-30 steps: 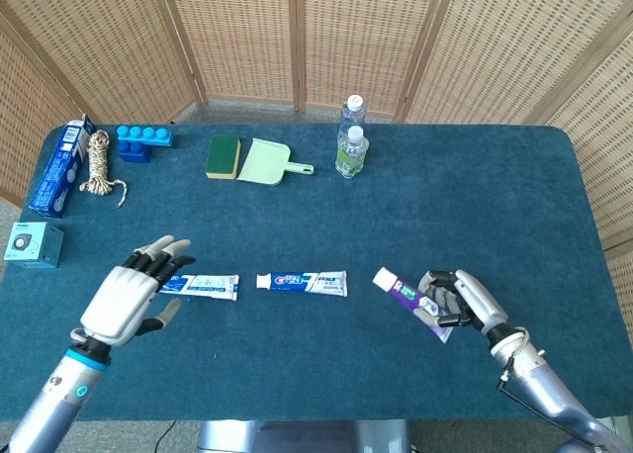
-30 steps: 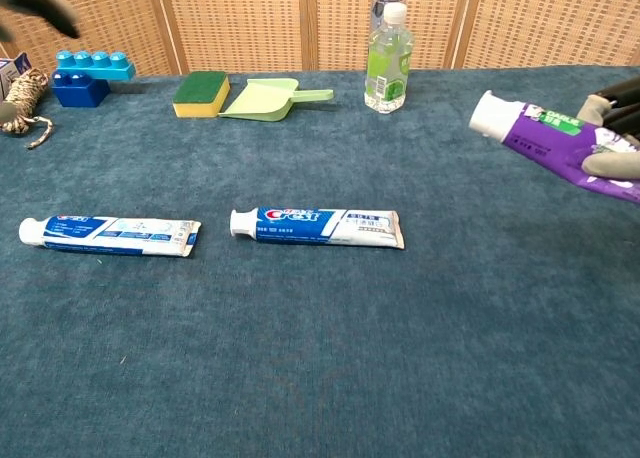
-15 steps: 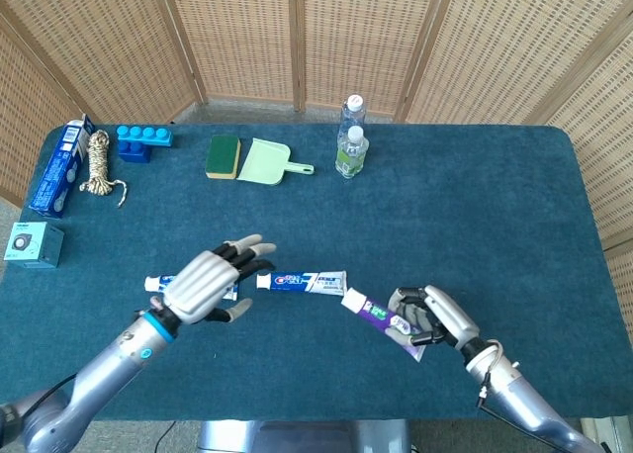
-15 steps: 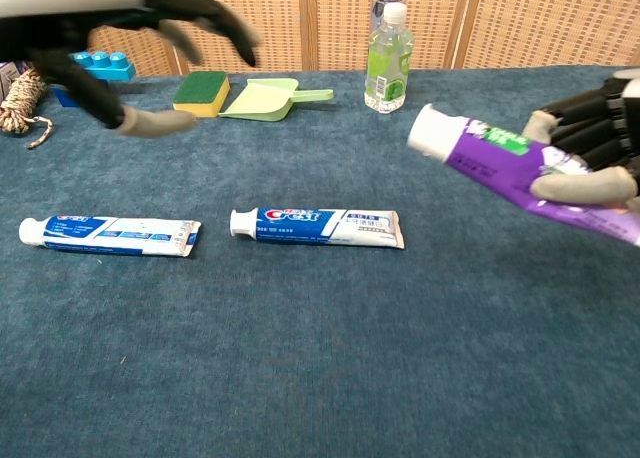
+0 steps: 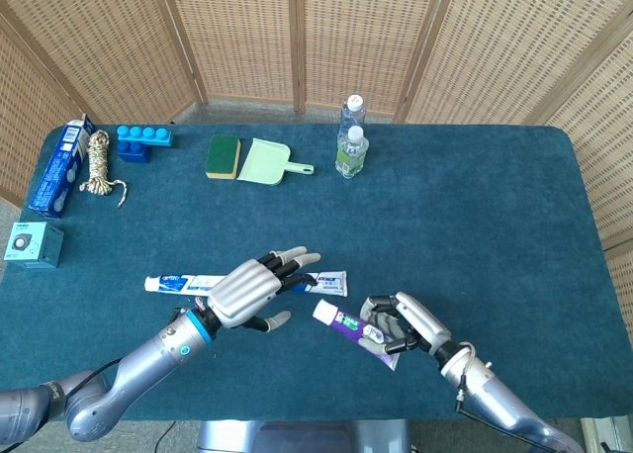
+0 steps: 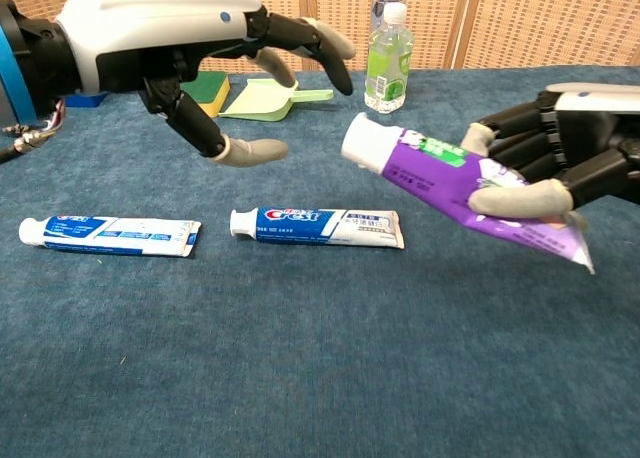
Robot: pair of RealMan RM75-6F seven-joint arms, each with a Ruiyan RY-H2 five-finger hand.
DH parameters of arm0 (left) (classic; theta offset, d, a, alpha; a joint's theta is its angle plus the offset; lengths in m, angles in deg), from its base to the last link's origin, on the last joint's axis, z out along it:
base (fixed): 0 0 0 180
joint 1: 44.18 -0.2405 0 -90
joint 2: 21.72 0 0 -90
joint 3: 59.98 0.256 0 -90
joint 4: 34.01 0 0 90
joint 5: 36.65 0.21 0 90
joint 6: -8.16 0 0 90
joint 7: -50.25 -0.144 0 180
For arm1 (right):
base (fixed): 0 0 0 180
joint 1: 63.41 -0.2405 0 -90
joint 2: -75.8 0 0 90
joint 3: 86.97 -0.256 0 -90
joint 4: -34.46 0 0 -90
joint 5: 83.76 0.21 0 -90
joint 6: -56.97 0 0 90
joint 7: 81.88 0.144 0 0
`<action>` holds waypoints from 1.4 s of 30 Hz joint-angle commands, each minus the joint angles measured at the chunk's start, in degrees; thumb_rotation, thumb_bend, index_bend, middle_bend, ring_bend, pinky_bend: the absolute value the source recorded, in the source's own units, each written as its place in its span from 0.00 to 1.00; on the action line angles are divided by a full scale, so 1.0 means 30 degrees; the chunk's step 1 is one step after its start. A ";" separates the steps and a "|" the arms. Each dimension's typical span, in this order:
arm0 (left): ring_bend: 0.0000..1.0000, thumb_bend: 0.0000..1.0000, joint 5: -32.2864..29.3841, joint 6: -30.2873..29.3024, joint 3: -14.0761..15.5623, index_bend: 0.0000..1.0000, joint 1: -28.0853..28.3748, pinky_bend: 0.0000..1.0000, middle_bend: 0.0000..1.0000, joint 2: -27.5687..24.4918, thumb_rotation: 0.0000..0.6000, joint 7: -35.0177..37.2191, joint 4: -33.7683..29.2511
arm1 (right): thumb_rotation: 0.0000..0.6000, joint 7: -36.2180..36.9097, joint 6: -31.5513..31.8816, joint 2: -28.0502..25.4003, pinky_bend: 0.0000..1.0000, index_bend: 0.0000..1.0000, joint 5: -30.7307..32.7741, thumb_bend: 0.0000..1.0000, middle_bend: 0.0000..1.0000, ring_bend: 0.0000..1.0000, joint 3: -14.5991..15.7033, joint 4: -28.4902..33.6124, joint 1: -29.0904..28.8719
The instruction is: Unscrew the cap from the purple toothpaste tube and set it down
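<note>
While your right hand (image 6: pixel 560 168) grips the purple toothpaste tube (image 6: pixel 470 188) above the table, its white cap (image 6: pixel 365 143) points at your left hand (image 6: pixel 200 48), fingers spread, holding nothing. You're at the approach: next, pinch the cap and twist.

Between the left hand (image 6: pixel 190 53) and the cap (image 6: pixel 366 143) of the purple tube (image 6: pixel 470 188) held by the right hand (image 6: pixel 560 163) lies open air, nothing in the gap; below it, two blue tubes (image 6: pixel 318 226) (image 6: pixel 108 234) lie flat on the table (image 5: pixel 475 216); bottles (image 5: pixel 350 141), dustpan (image 5: pixel 269 162) and sponge (image 5: pixel 224 155) stand well back, along the far edge; near carpet bare.
</note>
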 commanded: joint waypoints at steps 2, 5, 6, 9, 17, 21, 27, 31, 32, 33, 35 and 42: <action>0.00 0.36 0.0188 -0.0205 0.0214 0.21 0.0176 0.13 0.06 0.0250 1.00 0.0048 0.0104 | 1.00 0.0060 -0.0227 0.0273 0.84 0.97 0.0151 0.65 0.71 0.72 -0.0060 0.0027 -0.0285; 0.00 0.36 0.0487 -0.0325 0.0477 0.20 0.0333 0.13 0.05 0.0550 1.00 0.0178 0.0175 | 1.00 0.0245 -0.0598 0.0621 0.84 0.97 0.0277 0.65 0.71 0.72 -0.0123 -0.0008 -0.0664; 0.00 0.36 0.0520 -0.0359 0.0531 0.20 0.0367 0.13 0.05 0.0606 1.00 0.0203 0.0223 | 1.00 0.0289 -0.0654 0.0665 0.84 0.97 0.0312 0.65 0.71 0.72 -0.0135 -0.0026 -0.0732; 0.00 0.36 0.0544 -0.0389 0.0666 0.19 0.0510 0.13 0.05 0.0761 1.00 0.0360 0.0268 | 1.00 0.0549 -0.0893 0.0784 0.84 0.97 0.0379 0.64 0.71 0.72 -0.0169 -0.0033 -0.0974; 0.00 0.36 0.0685 -0.0654 0.0825 0.22 0.0740 0.13 0.05 0.0879 1.00 0.0459 0.0247 | 1.00 0.1139 -0.1144 0.0814 0.84 0.97 0.0514 0.65 0.71 0.72 -0.0210 -0.0143 -0.1283; 0.00 0.36 0.0695 -0.0894 0.0845 0.25 0.0807 0.13 0.05 0.0909 1.00 0.0467 0.0249 | 1.00 0.1703 -0.1216 0.0689 0.84 0.97 0.0467 0.64 0.71 0.72 -0.0197 -0.0241 -0.1350; 0.00 0.36 0.0594 -0.1017 0.0923 0.27 0.0927 0.13 0.06 0.0973 1.00 0.0511 0.0318 | 1.00 0.2616 -0.1273 0.0578 0.84 0.97 0.0408 0.65 0.71 0.72 -0.0190 -0.0331 -0.1399; 0.00 0.36 0.0518 -0.1168 0.0964 0.29 0.0987 0.13 0.06 0.1038 1.00 0.0464 0.0372 | 1.00 0.3378 -0.1268 0.0460 0.84 0.97 0.0141 0.64 0.71 0.73 -0.0140 -0.0521 -0.1417; 0.00 0.36 0.0489 -0.1218 0.0965 0.29 0.0994 0.13 0.06 0.1052 1.00 0.0461 0.0384 | 1.00 0.3548 -0.1240 0.0432 0.84 0.97 0.0086 0.64 0.71 0.73 -0.0127 -0.0560 -0.1409; 0.00 0.36 0.0465 -0.1257 0.0968 0.29 0.1006 0.13 0.06 0.1060 1.00 0.0453 0.0402 | 1.00 0.3721 -0.1209 0.0410 0.84 0.97 0.0029 0.64 0.71 0.73 -0.0113 -0.0586 -0.1401; 0.00 0.36 0.0417 -0.1296 0.0969 0.29 0.1038 0.13 0.06 0.1074 1.00 0.0447 0.0428 | 1.00 0.4053 -0.1163 0.0349 0.84 0.97 -0.0097 0.64 0.71 0.73 -0.0084 -0.0616 -0.1387; 0.00 0.36 0.0255 -0.1426 0.0872 0.30 0.1234 0.13 0.06 0.1173 1.00 0.0495 0.0489 | 1.00 0.5349 -0.1075 0.0110 0.85 0.97 -0.0701 0.64 0.71 0.73 0.0130 -0.0769 -0.1411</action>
